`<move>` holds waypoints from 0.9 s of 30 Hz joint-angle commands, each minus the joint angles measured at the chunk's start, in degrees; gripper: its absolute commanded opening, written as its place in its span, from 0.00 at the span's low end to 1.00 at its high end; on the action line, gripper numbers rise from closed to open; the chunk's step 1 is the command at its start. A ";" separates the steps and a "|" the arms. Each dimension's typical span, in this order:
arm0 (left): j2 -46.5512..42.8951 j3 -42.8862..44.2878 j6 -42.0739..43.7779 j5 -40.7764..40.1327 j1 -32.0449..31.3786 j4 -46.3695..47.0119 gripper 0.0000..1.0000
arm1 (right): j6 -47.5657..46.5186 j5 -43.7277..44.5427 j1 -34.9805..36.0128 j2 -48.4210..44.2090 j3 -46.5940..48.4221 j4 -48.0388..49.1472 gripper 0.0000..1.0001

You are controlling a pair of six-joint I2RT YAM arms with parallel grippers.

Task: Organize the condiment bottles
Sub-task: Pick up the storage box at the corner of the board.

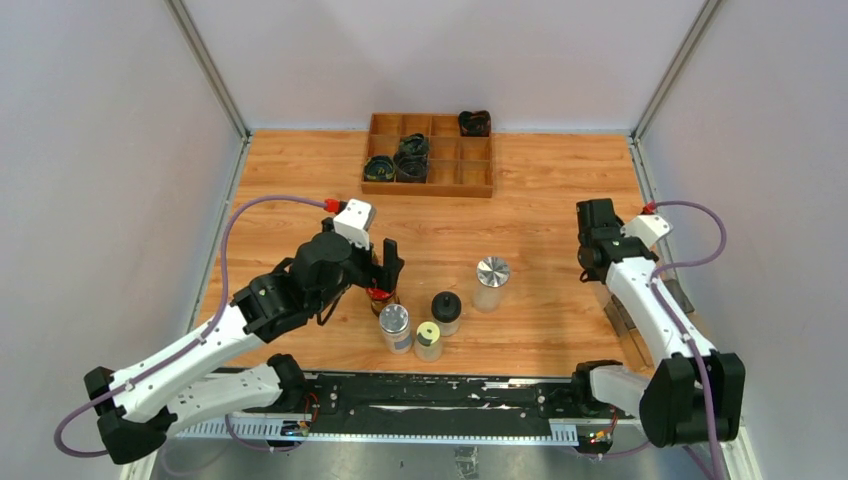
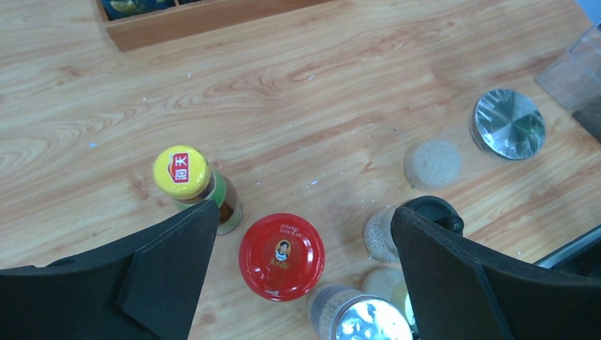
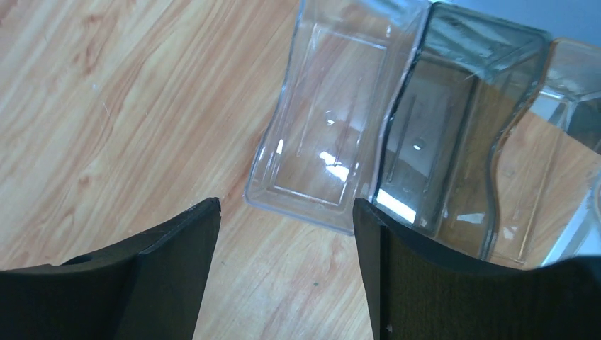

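Wood table (image 1: 540,200): six condiment bottles (image 2: 281,256) clustered, two silver-capped; left claw (image 1: 382,272) spread above.

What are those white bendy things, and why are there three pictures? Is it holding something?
Those are two white robot arms bolted to a wooden table. The big picture looks down from above. The other two come from a camera on each wrist, so the black shapes are that arm's own fingers. On the table stand small glass containers: a red-lidded jar, a yellow-capped bottle, a black-domed jar, two silver-lidded jars and a pale-yellow-capped jar. The left gripper is open over the red-lidded jar, holding nothing. The right gripper is open too, above clear plastic trays. At the back, a wooden compartment box holds dark coiled bundles.
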 commanded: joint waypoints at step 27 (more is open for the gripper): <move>4.54 -0.54 0.63 3.86 -0.46 0.45 1.00 | -1.17 -11.63 -20.05 3.22 -9.29 5.54 0.49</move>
